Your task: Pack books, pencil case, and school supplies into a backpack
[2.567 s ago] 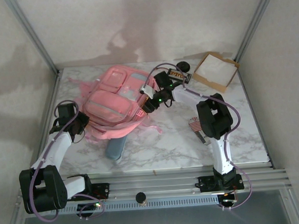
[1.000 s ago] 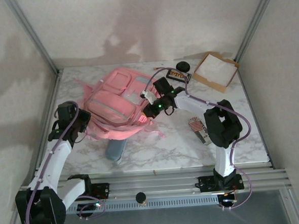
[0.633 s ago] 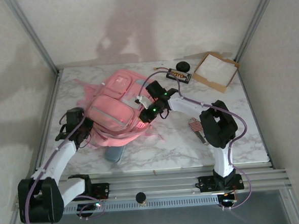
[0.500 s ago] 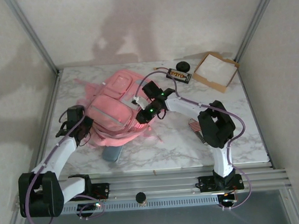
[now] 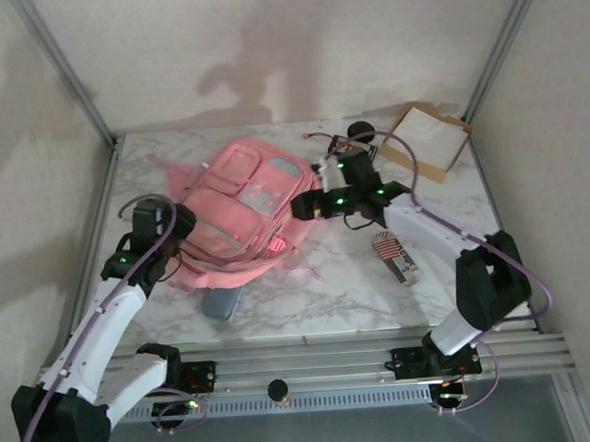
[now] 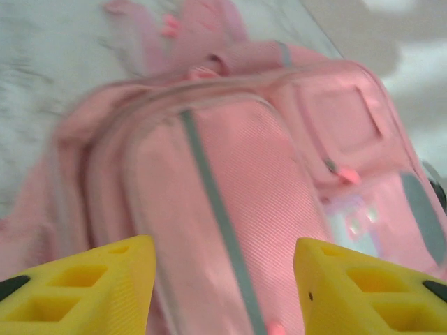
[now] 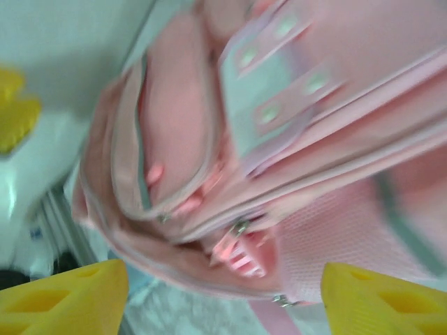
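**Top external view.** The backpack is found lying flat on the desk, left of centre, with its straps toward the far left corner. The pencil case is seen at the backpack's near side, toward the near edge of the desk. Its far end is covered by pink fabric, and less of it is exposed than in the earliest frame. The school supplies pack lies right of centre, apart from the backpack, and has not been displaced. It is now fully exposed, as the right arm's elbow has swung out toward the right edge. The left gripper is held at the backpack's left side, and the right gripper at its right side, just beside the fabric. A cardboard tray is noted at the far right corner, with a black round object beside it at the far edge.

**Left wrist view.** The picture is blurred. The left gripper is recorded with its jaws parted and nothing between them. The backpack lies beyond, with its front pocket uppermost.

**Right wrist view.** The right gripper is recorded with its jaws wide apart and nothing held. The backpack is seen beyond, with its zip pulls and pale panel visible. Contact between either gripper and the fabric cannot be determined.
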